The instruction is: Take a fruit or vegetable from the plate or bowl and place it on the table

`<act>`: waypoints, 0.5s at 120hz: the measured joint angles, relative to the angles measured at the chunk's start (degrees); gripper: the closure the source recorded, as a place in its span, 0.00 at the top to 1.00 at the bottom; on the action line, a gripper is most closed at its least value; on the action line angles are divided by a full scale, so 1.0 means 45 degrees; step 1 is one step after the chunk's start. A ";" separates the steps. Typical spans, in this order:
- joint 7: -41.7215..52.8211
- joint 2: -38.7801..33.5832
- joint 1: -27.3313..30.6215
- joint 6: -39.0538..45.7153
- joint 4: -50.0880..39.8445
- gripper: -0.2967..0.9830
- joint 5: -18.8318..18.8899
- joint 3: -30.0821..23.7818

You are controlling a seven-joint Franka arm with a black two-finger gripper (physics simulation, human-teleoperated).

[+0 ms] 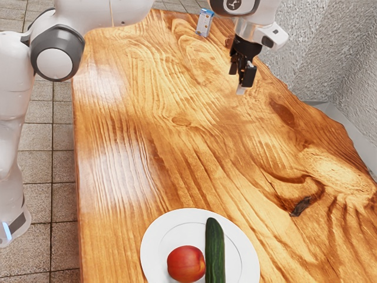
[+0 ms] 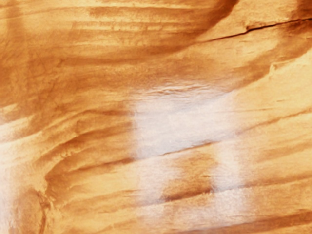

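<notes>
I see a white plate on the wooden tabletop. On this plate lie a red, round fruit and a long green cucumber, which is just beside the fruit, on the exterior view's right. The pincer is over the tabletop, well apart from the plate; I cannot tell if it is spread or pressed together. A small blue-and-white box is even farther from the plate. In the wrist view, there is wood with pale, shiny reflections.
</notes>
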 joint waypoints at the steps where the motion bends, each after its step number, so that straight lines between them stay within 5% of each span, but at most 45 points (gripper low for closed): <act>1: 0.0001 0.0000 0.0000 0.0002 0.0000 0.77 0.0000 0.0000; 60: 0.0027 -0.0111 -0.0180 0.0042 0.0004 0.77 -0.0310 -0.0084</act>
